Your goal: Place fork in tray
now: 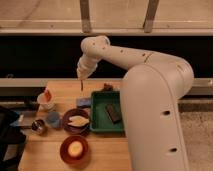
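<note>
My gripper (81,76) is over the back of the wooden table, left of the green tray (98,116). It is shut on the fork (81,85), a thin slender piece that hangs straight down from it above the tabletop. The fork is outside the tray, a little behind and left of its far left corner. The tray lies at the right of the table, partly hidden by my arm, and a dark flat object (112,113) lies in it.
A purple plate (77,122) with a pale food item sits left of the tray, and a red bowl (74,149) in front. A white cup (46,100), a blue cup (53,118), a metal cup (37,126) and a blue sponge (84,102) stand around. A black bag (10,132) is at far left.
</note>
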Available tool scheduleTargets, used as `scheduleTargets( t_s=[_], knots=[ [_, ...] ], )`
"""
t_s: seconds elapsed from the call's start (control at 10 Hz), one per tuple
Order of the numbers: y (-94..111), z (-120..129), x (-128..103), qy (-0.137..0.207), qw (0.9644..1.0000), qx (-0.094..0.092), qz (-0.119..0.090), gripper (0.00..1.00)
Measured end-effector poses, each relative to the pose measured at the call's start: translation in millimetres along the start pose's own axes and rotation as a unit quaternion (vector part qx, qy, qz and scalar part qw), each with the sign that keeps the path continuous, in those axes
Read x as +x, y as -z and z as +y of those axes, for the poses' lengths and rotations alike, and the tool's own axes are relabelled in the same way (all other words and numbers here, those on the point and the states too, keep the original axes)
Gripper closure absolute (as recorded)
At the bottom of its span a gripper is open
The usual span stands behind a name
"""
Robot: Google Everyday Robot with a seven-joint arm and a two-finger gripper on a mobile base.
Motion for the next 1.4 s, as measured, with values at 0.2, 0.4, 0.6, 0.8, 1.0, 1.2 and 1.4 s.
scheduleTargets(
  t_s=[0.2, 0.4, 0.6, 0.8, 1.0, 1.2, 1.4],
  knots=[
    [15.2, -16.3, 22.5, -0.024, 0.9994, -0.003, 0.026, 1.00],
    [32.9, -34.7, 45.2, -0.048, 0.9975, 0.004, 0.051, 1.00],
    [43.2, -52.6, 74.5, -0.086, 0.9928, 0.013, 0.082, 1.00],
    [42.2, -64.9, 103.6, -0.116, 0.9869, 0.013, 0.111, 1.00],
    [23.3, -67.0, 139.8, -0.150, 0.9766, 0.003, 0.154, 1.00],
    [5.9, -62.6, 163.0, -0.166, 0.9680, -0.011, 0.188, 1.00],
    [-7.5, -55.2, 173.8, -0.169, 0.9618, -0.024, 0.214, 1.00]
  ],
)
